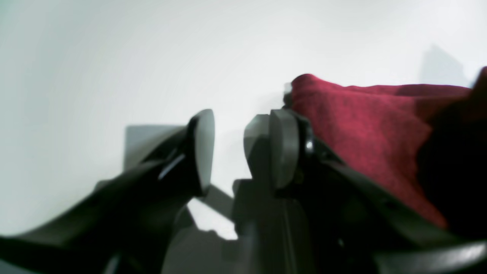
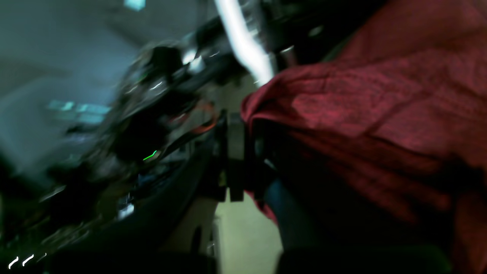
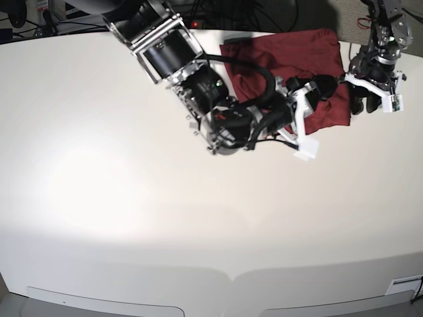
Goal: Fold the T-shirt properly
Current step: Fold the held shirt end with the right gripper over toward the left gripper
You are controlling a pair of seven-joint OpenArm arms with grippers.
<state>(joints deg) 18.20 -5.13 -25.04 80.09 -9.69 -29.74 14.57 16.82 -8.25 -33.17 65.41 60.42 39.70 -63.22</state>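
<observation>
1. the t-shirt (image 3: pixel 291 59) is seen bunched at the far right of the white table (image 3: pixel 99 198), a dark red heap of thin, soft knit with rumpled folds and no print.
2. the right gripper (image 3: pixel 316 89), on a black arm with white brackets reaching in from the far left, is pressed into the near right part of the cloth; in the right wrist view its dark jaws are drawn together on a raised ridge of the t-shirt (image 2: pixel 342 99), though the picture is blurred.
3. the left gripper (image 1: pixel 237 152) is held just beside the cloth's right edge, its flat, rounded grey pads (image 1: pixel 283 148) parted with nothing between them.
4. the knit (image 1: pixel 361 125) is shown lying against the outer side of one pad, its surface finely fuzzy.
</observation>
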